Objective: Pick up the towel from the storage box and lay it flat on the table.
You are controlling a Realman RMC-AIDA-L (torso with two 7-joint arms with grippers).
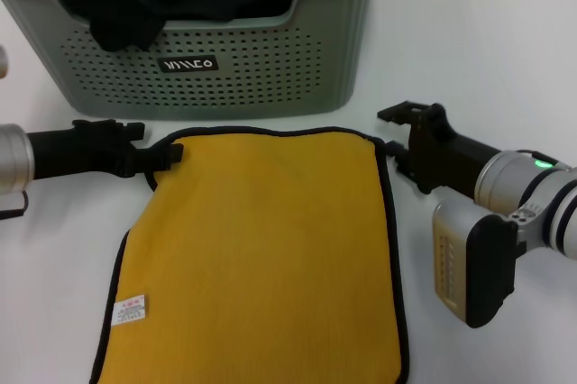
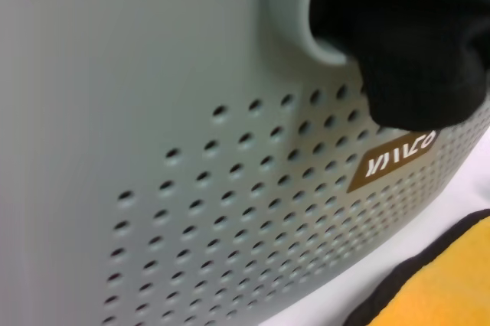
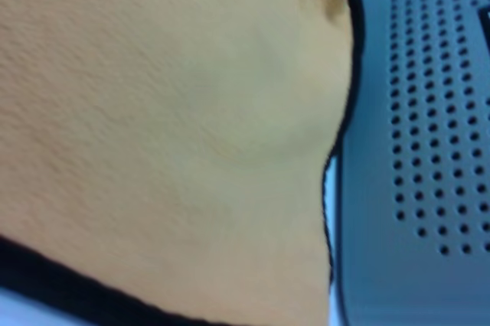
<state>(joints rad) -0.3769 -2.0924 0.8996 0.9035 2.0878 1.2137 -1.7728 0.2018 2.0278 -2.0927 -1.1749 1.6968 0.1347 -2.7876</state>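
Yellow towel lies spread on the table right in front of you, just near of the box, its far edge close to the box's front wall. Your left gripper sits at the far-left corner and your right gripper at the far-right; neither is pinching the binding. Expect soft, light, limp fleece, so hold it by the bound corners. You can see a white label near the left edge, unreadable; the box's dark label has white lettering, not clearly legible.
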